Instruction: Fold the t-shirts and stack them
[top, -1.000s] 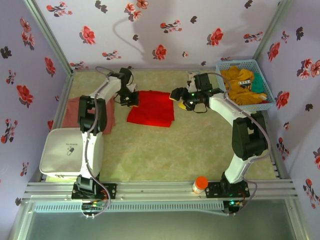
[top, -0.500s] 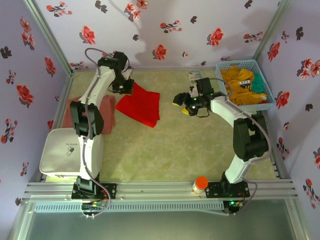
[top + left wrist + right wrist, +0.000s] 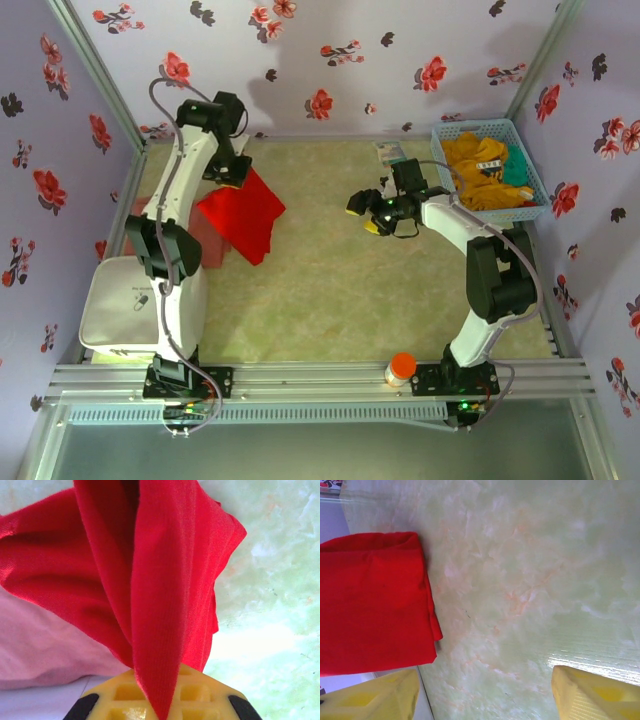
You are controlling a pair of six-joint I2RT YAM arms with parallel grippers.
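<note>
The folded bright red t-shirt (image 3: 245,212) hangs from my left gripper (image 3: 232,170), which is shut on its top edge at the back left of the table. In the left wrist view the red cloth (image 3: 165,580) drapes out of the shut gripper (image 3: 160,702). The salmon-pink t-shirt (image 3: 40,650) lies beneath it. From above, the pink shirt (image 3: 212,248) peeks out under the red one's left side. My right gripper (image 3: 365,208) stands open over bare table at the middle right. Its yellow fingers (image 3: 595,695) are wide apart, with the red shirt (image 3: 370,600) off to the left.
A blue basket (image 3: 531,165) with yellow and green cloth sits at the back right. A white zip case (image 3: 140,305) lies at the front left. An orange-capped bottle (image 3: 401,366) stands on the front rail. A small packet (image 3: 388,152) rests by the back wall.
My left gripper has lifted the red shirt and carried it left, over the pink shirt. The right gripper has drawn back slightly to the right, away from the shirt.
</note>
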